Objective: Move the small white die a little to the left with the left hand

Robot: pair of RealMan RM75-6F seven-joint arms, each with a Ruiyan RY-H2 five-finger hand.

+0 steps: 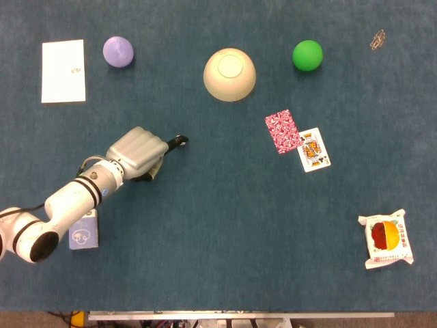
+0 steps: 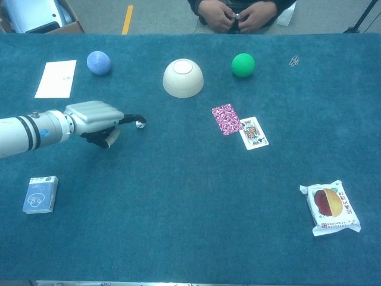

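Observation:
The small white die (image 2: 140, 124) lies on the blue table cloth left of centre, below the upturned bowl. My left hand (image 2: 92, 116) reaches in from the left with most fingers curled in and one dark-tipped finger (image 2: 136, 118) stretched out over the die, touching it from above and behind. It grips nothing. In the head view the same left hand (image 1: 136, 150) shows its outstretched finger (image 1: 178, 141) covering the die, so the die is hardly visible there. My right hand is in neither view.
An upturned cream bowl (image 2: 183, 77), a green ball (image 2: 243, 64), a purple ball (image 2: 98, 62) and a white paper (image 2: 56, 78) line the far side. Two playing cards (image 2: 239, 126) lie right of centre. A blue card box (image 2: 40, 194) sits near left, a snack packet (image 2: 332, 207) near right.

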